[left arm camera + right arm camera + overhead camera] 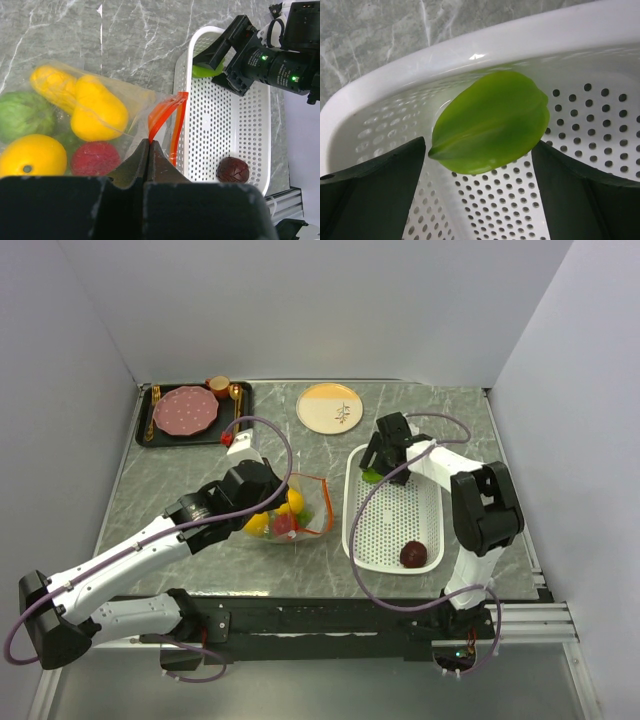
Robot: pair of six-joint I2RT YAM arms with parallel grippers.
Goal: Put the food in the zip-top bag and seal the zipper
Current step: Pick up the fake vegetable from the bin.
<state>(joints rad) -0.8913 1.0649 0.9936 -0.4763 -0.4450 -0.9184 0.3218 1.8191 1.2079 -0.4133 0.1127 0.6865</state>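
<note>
The clear zip-top bag [290, 510] lies mid-table and holds yellow pieces [97, 112], a red ball [95, 157] and a green leafy piece [25, 115]. My left gripper [150, 145] is shut on the bag's orange-red zipper [167, 115] and holds that edge up. In the white perforated basket [349, 510] lie a green ridged fruit [490, 120] at the far corner and a dark maroon ball [413, 554] at the near end. Down in that far corner, my right gripper [479, 150] is open, one finger on each side of the green fruit.
A black tray [243, 412] at the back left carries a pink scalloped plate [185, 410], a cup and gold cutlery. A white-and-orange plate [329, 407] lies at the back centre. A small red clip on my left arm shows in front of the tray.
</note>
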